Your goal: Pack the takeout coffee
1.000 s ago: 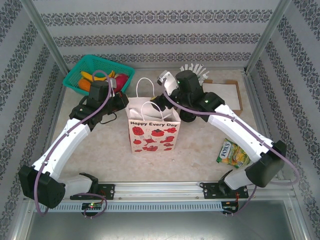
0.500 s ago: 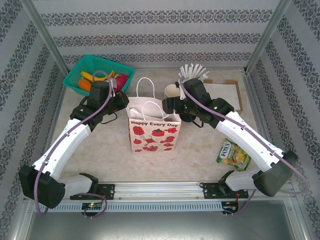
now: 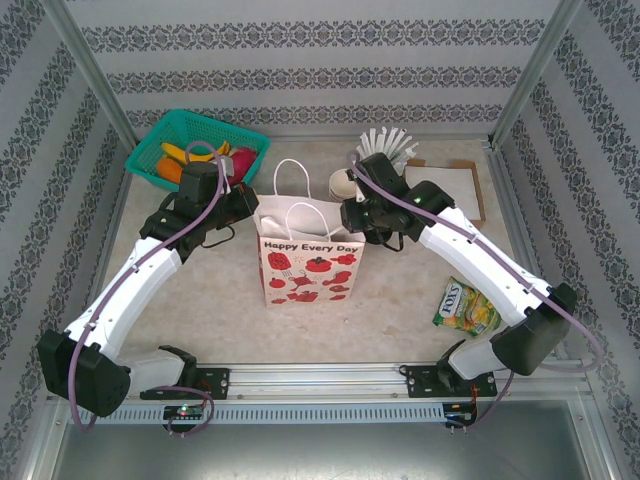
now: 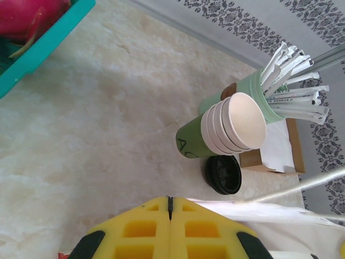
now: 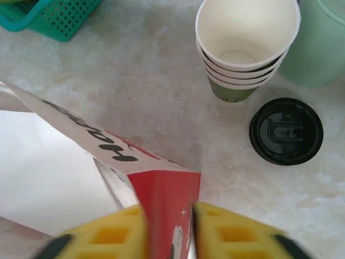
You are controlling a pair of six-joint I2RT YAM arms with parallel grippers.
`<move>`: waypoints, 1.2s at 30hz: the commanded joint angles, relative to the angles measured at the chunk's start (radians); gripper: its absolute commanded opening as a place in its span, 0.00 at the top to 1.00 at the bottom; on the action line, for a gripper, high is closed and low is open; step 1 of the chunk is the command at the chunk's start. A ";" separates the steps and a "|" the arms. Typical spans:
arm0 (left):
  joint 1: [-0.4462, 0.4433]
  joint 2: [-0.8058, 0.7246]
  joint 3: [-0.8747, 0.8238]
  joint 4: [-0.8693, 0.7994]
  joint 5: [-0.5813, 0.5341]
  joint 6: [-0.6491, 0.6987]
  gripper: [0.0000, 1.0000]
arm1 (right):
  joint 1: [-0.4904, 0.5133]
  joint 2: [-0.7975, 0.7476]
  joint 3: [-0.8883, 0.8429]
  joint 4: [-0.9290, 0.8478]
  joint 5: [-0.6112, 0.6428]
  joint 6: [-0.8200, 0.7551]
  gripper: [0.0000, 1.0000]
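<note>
Right gripper (image 5: pixel 168 216), angled down, pinches the paper bag (image 5: pixel 161 186) by its rim, dark green cups (image 5: pixel 245 48) beyond. Left gripper (image 4: pixel 168 202) has its fingers pressed together.

bright, even overhead light, soft shadows; wrist views blur at their near edges.

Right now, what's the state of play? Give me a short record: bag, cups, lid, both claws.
paper bag: upright, mouth open
green cup stack: nested, upright beyond the bag's right corner, top cup empty
black lid: flat on the table beside the stack, not fitted
left claw: shut, at the bag's left rim
right claw: fingers either side of the bag's red side panel; grip unclear
</note>
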 commanded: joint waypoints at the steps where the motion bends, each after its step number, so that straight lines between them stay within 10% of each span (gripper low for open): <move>1: -0.013 0.023 0.024 0.018 0.024 0.000 1.00 | 0.002 0.013 0.056 -0.008 0.037 -0.037 0.92; 10: -0.011 0.150 0.139 0.040 0.027 0.038 1.00 | -0.082 0.067 0.101 0.060 0.102 -0.005 1.00; 36: -0.013 0.417 0.431 -0.048 0.045 0.108 0.95 | -0.143 0.053 0.027 0.173 0.136 0.044 0.83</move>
